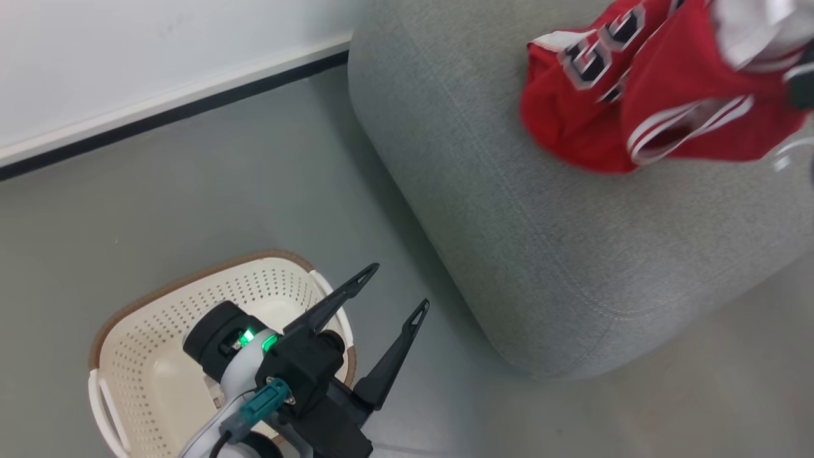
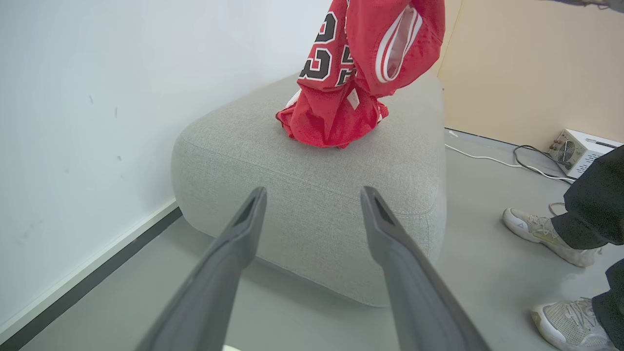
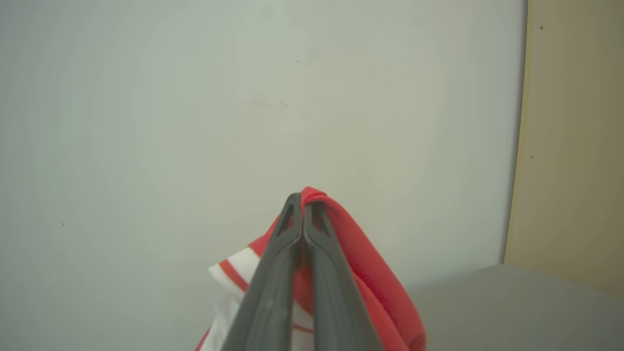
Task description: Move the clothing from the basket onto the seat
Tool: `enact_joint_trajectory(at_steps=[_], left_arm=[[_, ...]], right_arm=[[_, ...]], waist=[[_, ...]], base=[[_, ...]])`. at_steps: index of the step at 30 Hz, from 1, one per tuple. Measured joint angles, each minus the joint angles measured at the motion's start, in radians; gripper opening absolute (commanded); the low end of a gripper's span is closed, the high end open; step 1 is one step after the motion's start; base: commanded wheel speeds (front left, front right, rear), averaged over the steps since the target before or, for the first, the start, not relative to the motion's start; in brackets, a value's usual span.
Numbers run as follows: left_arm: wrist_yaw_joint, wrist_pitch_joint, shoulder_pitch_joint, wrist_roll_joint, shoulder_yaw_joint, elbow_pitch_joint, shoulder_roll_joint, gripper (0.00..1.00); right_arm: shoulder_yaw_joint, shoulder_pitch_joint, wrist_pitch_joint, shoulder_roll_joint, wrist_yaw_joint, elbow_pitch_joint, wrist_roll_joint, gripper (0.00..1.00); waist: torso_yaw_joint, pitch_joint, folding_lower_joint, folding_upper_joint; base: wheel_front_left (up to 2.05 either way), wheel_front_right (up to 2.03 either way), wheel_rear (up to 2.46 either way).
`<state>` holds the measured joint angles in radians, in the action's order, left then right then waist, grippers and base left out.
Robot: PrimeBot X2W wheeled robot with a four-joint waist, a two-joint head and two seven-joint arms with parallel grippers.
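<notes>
Head view: the large grey fabric-upholstered seat (image 1: 509, 222) stands beside the cream-white perforated plastic basket (image 1: 146, 356), whose visible bottom is bare. The bright red thin-jersey clothing (image 1: 591, 121) hangs from the right gripper (image 3: 302, 200), which is pinched tight on a top fold, and its lower end is bunched on the seat. It looks light, limp and slippery, so a gathered fold seems a safer hold than one edge. The left gripper (image 1: 400, 285) hovers over the basket, spread wide and holding nothing.

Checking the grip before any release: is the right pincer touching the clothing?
Touching. The right wrist view shows the right pincer shut on the clothing, with a red fold pinched at its tip and poking out just above.
</notes>
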<state>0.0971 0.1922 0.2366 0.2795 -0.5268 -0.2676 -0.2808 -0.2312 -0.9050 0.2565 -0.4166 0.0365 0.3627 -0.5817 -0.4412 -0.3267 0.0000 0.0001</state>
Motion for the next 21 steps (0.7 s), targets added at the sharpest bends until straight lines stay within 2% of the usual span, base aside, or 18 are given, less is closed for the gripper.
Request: enact_joint_trajectory(at_steps=[8, 17, 21], left_arm=[[0.0, 0.002, 0.035, -0.001, 0.005, -0.028, -0.002, 1.0], [0.001, 0.008, 0.083, -0.001, 0.024, -0.064, -0.01, 1.0], [0.001, 0.009, 0.092, -0.001, 0.032, -0.077, -0.019, 1.0]], right_arm=[[0.059, -0.138, 0.0, -0.106, 0.008, 0.014, 0.022, 0.0], [0.089, -0.221, -0.005, -0.185, 0.016, 0.031, 0.041, 0.0], [0.102, -0.227, -0.01, -0.195, 0.018, 0.044, 0.041, 0.0]], waist=[[0.053, -0.057, 0.0001, 0.0], [0.114, -0.137, 0.0001, 0.0], [0.132, -0.168, 0.0002, 0.0]], base=[[0.0, 0.0, 0.0], [0.0, 0.0, 0.0], [0.0, 0.0, 0.0]])
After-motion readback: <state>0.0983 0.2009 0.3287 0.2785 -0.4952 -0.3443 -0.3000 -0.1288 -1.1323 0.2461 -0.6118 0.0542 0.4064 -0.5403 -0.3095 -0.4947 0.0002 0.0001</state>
